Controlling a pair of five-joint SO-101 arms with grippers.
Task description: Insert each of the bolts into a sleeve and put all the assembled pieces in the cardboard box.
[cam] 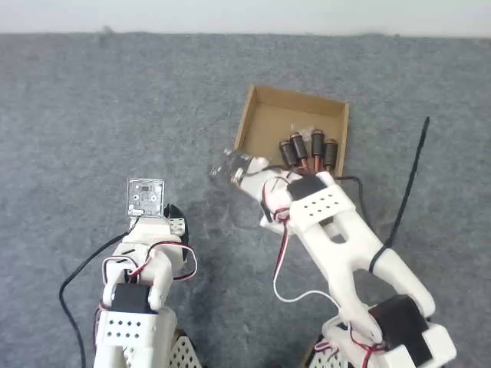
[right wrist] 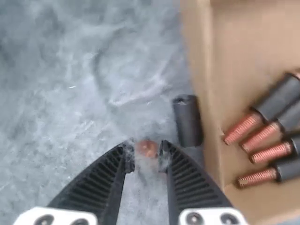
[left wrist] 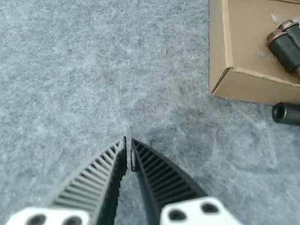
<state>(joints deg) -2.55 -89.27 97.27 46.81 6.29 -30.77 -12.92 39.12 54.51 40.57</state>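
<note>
Grey felt-like mat [cam: 92,100] covering the bench, fuzzy mottled nap across the whole surface, pale white strip [cam: 230,15] along the far edge in the high view

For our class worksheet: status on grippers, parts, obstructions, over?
Left gripper shut, empty. Right gripper partly open over bolt. One loose sleeve beside cardboard box; four assembled pieces inside. Nothing blocking.

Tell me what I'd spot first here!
A cardboard box toward the far side of the grey table holds four copper-and-black assembled pieces. Just outside it lies an empty black sleeve, and the right end effector beside it is partly open over a copper bolt.
</note>
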